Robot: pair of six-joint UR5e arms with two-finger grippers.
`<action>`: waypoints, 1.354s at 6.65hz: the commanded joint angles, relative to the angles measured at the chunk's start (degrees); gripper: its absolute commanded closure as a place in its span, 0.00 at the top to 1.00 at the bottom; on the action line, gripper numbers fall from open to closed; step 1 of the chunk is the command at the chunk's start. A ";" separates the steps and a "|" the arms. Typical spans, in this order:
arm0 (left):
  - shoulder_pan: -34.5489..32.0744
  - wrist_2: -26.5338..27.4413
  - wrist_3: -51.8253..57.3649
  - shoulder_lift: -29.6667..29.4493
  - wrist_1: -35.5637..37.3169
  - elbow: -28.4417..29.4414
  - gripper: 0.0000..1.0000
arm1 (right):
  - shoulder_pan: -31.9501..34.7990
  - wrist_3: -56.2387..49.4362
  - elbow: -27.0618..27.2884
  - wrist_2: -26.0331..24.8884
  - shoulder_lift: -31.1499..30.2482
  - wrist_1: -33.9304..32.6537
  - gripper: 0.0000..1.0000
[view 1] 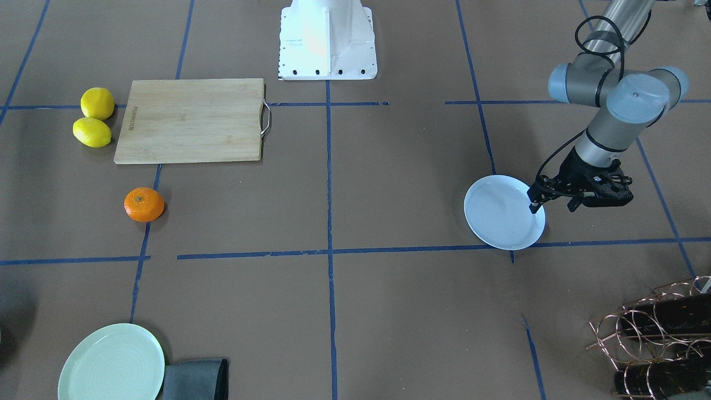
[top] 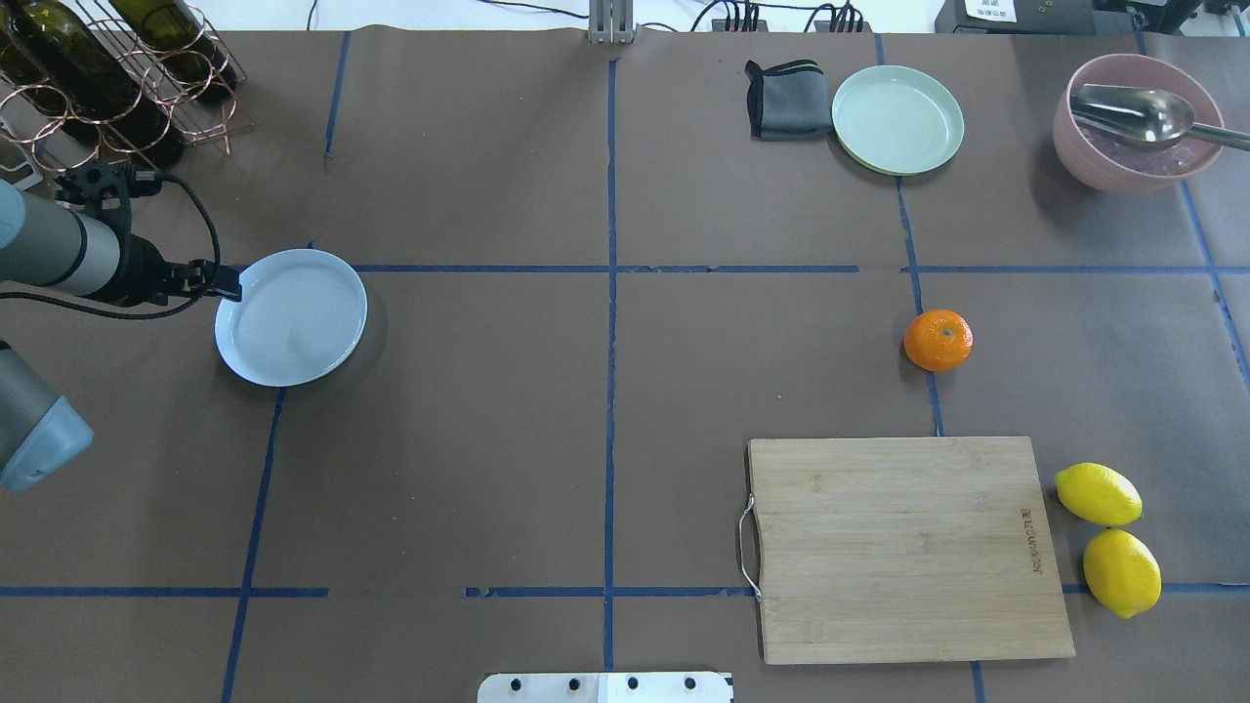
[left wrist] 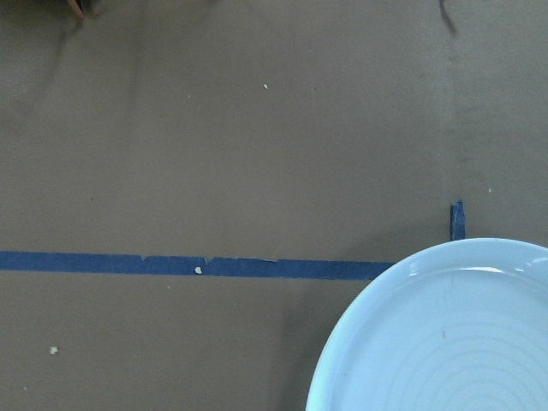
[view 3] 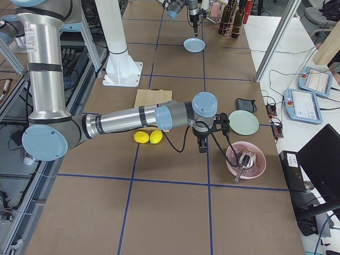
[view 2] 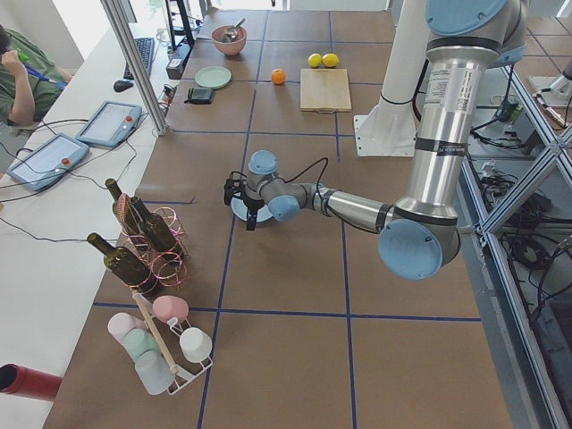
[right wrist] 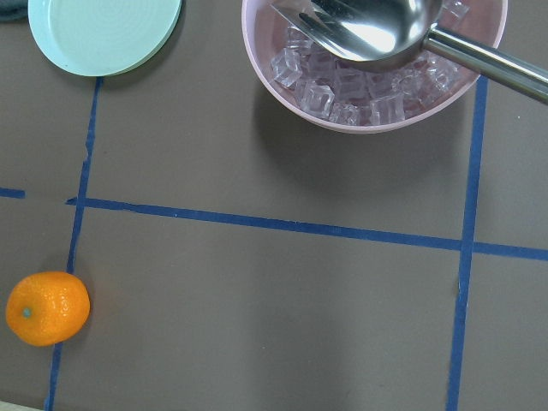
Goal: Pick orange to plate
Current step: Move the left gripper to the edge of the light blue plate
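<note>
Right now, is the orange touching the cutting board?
Apart. The overhead view shows the orange lying beyond the far edge of the board, with a clear strip of brown table between them.

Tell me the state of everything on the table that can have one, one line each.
orange: loose on the table, not on the plate
plate: empty, flat on the table
left gripper: open, at the plate's rim
right gripper: open or shut, cannot tell
green plate: empty
pink bowl: holds ice cubes and a metal scoop
cutting board: bare
</note>
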 commanded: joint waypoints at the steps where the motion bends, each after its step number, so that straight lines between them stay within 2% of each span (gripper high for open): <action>1: 0.93 0.39 -0.13 -0.06 -2.26 2.15 1.00 | -0.01 0.09 0.03 0.00 0.00 0.00 1.00; 3: 1.90 0.39 -0.04 -0.41 -2.26 2.15 1.00 | -0.01 0.18 0.38 0.00 0.00 0.00 1.00; 4: 2.08 0.39 -0.04 -0.59 -2.26 2.15 0.88 | -0.01 0.18 0.38 0.00 -0.08 0.00 1.00; 7: 2.26 0.48 0.75 -0.50 -2.08 1.98 0.07 | -0.01 0.18 0.82 0.00 -0.09 0.00 1.00; 8: 2.17 0.22 0.84 -0.50 -2.00 1.37 0.00 | -0.01 0.18 0.90 0.00 -0.09 0.00 1.00; 9: 2.17 0.13 0.93 -0.24 -2.00 0.93 0.00 | -0.01 0.61 1.34 0.00 -0.09 0.00 1.00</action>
